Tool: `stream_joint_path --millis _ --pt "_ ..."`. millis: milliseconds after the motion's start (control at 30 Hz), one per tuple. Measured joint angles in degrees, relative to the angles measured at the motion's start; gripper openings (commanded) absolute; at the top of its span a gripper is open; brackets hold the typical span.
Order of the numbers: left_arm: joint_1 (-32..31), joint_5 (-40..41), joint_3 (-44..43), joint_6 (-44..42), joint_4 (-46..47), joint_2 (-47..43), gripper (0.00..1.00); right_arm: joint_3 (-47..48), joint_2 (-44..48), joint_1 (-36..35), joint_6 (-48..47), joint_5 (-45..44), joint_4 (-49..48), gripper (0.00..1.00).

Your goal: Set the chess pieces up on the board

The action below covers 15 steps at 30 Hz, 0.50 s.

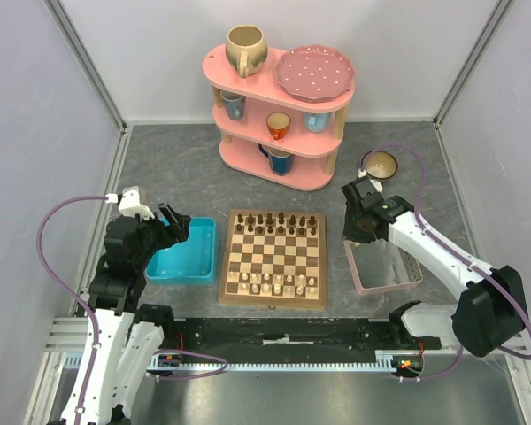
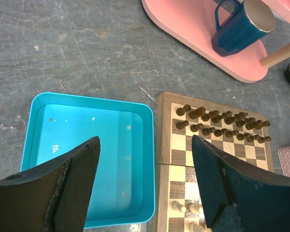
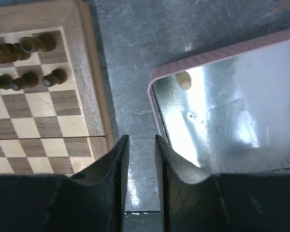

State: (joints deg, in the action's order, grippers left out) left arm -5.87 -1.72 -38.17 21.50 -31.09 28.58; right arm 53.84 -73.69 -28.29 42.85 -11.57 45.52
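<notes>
The board (image 1: pixel 273 257) lies in the middle of the table. Cream chess pieces (image 1: pixel 274 283) stand on its two near rows and dark pieces (image 1: pixel 274 221) on its two far rows. My left gripper (image 1: pixel 173 221) is open and empty above the turquoise tray (image 1: pixel 181 264). In the left wrist view, the gripper (image 2: pixel 145 142) spans the tray's right wall (image 2: pixel 147 159), with cream pieces (image 2: pixel 181 208) on the board (image 2: pixel 164 130) beside it. My right gripper (image 3: pixel 140 140) is empty, its jaws a narrow gap apart, over bare table between the board (image 3: pixel 94 72) and the clear tray (image 3: pixel 208 55). One cream piece (image 3: pixel 184 80) lies in that tray.
A pink three-tier shelf (image 1: pixel 279 115) with mugs and a dotted plate stands at the back. A brown bowl (image 1: pixel 382 164) sits behind the right arm. The clear pink-rimmed tray (image 1: pixel 385 270) lies right of the board. A blue mug (image 2: pixel 237 24) lies on the shelf's bottom tier.
</notes>
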Motion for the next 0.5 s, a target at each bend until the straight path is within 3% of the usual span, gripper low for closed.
stream_joint_path --millis 200,500 --pt "0.0 -0.1 0.0 0.0 0.0 0.0 0.83 0.1 0.5 -0.6 -3.0 5.8 -3.5 0.31" --pt "0.0 -0.1 0.0 0.0 0.0 0.0 0.83 8.8 -7.1 -12.9 -3.6 4.0 -5.1 0.34"
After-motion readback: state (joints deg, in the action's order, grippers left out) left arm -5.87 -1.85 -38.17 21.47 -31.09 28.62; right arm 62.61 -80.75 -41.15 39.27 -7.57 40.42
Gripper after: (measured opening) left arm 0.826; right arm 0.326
